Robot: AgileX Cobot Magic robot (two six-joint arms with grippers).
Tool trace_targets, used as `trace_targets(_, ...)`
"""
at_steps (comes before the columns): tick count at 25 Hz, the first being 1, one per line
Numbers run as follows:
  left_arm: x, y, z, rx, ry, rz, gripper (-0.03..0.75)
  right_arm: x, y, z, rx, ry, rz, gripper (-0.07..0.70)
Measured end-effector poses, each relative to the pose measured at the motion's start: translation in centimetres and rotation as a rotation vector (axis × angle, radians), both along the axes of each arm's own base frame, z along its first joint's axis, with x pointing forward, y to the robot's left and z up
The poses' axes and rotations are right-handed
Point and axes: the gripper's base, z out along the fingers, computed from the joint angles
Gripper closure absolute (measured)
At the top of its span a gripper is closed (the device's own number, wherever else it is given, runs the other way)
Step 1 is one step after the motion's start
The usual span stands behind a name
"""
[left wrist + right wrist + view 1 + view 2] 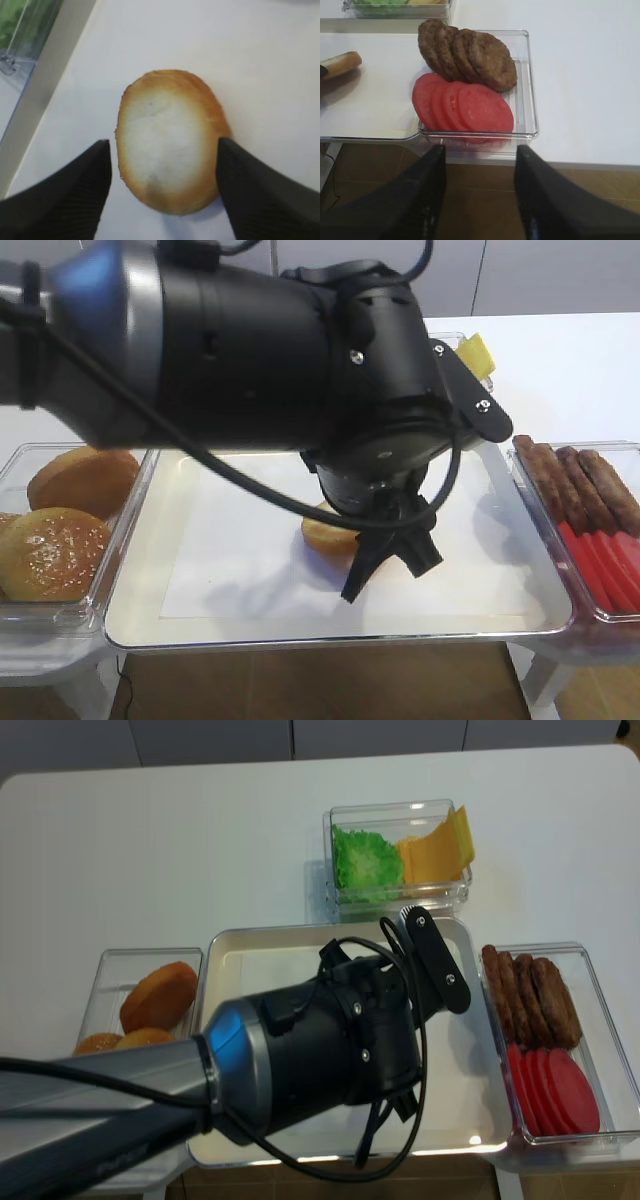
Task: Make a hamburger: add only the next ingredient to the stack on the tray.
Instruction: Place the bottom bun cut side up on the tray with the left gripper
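Left gripper (pixel 162 165) spread wide above bun half (pixel 167 140), cut face up, on tray (pixel 330 625)

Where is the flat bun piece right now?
The flat round golden-brown bun half lies cut face up on the cream tray's white paper liner, near the middle, below the open left pincer's black fingers.

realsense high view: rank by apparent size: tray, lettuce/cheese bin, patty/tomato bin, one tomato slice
1. tray, though the arm covers much of it
2. patty/tomato bin
3. lettuce/cheese bin; close to the patty bin, and sits farther from the camera, so that order is unsure
4. tomato slice
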Motion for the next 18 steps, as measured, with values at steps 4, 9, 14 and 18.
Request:
trace_targets(4,-0.3,-0.4,0.9,-0.022,0.033,-0.034,0.216,0.0,0.0,0.0,0.0,0.0,0.0,0.276)
trace_targets(9,-0.6,-0.4,1.0,-0.018,0.071,-0.037,0.206,0.0,0.0,0.0,0.0,0.0,0.0,0.276)
trace_targets(14,0.1,0.8,0.9,0.009,0.131,-0.007,0.209,0.0,0.0,0.0,0.0,0.0,0.0,0.276)
trace_targets(18,1.2,2.9,1.8,-0.045,0.247,0.03,0.216,0.0,0.0,0.0,0.0,0.0,0.0,0.276)
